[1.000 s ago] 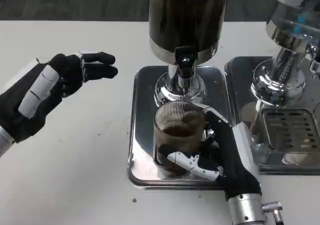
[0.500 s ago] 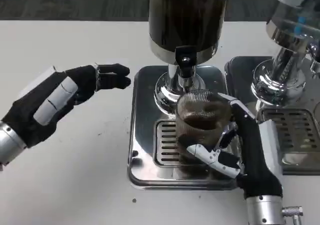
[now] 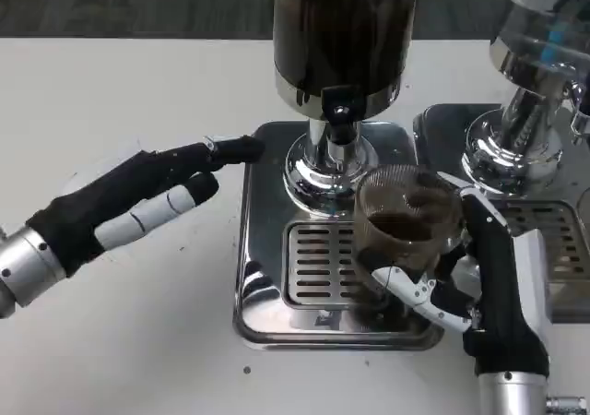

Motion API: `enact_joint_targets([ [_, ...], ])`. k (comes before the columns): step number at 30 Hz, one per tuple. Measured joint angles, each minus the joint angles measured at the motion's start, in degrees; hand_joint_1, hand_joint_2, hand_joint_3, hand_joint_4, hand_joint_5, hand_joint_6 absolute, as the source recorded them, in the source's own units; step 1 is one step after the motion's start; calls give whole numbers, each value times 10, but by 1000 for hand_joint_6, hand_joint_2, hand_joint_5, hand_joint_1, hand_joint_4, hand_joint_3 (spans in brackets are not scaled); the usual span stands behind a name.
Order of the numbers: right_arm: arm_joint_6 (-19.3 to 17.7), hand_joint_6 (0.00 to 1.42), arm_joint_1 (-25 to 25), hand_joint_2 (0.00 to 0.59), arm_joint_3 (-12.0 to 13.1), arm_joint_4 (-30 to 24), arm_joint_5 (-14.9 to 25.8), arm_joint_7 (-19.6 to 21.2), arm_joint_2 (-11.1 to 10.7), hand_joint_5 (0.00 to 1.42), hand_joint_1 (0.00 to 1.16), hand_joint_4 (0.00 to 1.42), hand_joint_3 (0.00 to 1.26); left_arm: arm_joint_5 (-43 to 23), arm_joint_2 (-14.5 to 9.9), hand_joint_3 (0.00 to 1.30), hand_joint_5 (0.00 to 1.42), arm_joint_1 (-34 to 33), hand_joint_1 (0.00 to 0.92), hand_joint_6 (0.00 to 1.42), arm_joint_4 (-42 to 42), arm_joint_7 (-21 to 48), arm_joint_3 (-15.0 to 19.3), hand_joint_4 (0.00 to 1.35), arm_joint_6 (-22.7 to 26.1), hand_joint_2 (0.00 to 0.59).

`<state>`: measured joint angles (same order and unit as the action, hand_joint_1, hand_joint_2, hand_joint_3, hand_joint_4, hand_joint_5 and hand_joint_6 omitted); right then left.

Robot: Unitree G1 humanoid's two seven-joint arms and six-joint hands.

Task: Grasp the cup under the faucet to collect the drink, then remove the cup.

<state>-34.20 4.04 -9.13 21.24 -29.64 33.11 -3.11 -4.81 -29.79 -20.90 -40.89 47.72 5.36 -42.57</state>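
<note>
— What is your right hand [image 3: 466, 281] doing?

— My right hand is wrapped around the ribbed clear cup [image 3: 403, 226], fingers curled across its front and lower side. It sits in the lower right of the frame, with my silver forearm running off the bottom edge.

— And where is the cup?

— Right of centre, over the right edge of the steel drip tray [image 3: 267, 277], to the right of the slotted grate [image 3: 321, 263]. It stands off to the lower right of the black faucet [image 3: 342, 111], not beneath it. There is dark drink in it, filling the lower part. I cannot tell whether its base touches the tray or is lifted clear.

— Your left hand [image 3: 138, 203]?

— It holds nothing. The fingers are stretched out and apart, pointing right toward the tray's upper left corner, the fingertips [image 3: 241, 148] just at that corner. It lies in the left middle of the frame above the white table [image 3: 111, 74].

— What else is there?

— The dark dispenser tank [image 3: 343, 32] at top centre on its chrome base, and a second dispenser [image 3: 539, 55] with its own tray at the right edge.
</note>
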Motion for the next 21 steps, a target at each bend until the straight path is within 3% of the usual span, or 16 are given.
enact_joint_targets([
  [10,0,1114,25,212,9,-46,2,-9,-2,886,733,776,652,67,-31,179,53,1,0,56,-1,-62,-24,75,-98,159],
  [21,1,1131,64,213,10,-128,15,-50,1,889,732,784,660,72,-57,170,47,34,0,44,47,-73,-40,71,-127,158],
])
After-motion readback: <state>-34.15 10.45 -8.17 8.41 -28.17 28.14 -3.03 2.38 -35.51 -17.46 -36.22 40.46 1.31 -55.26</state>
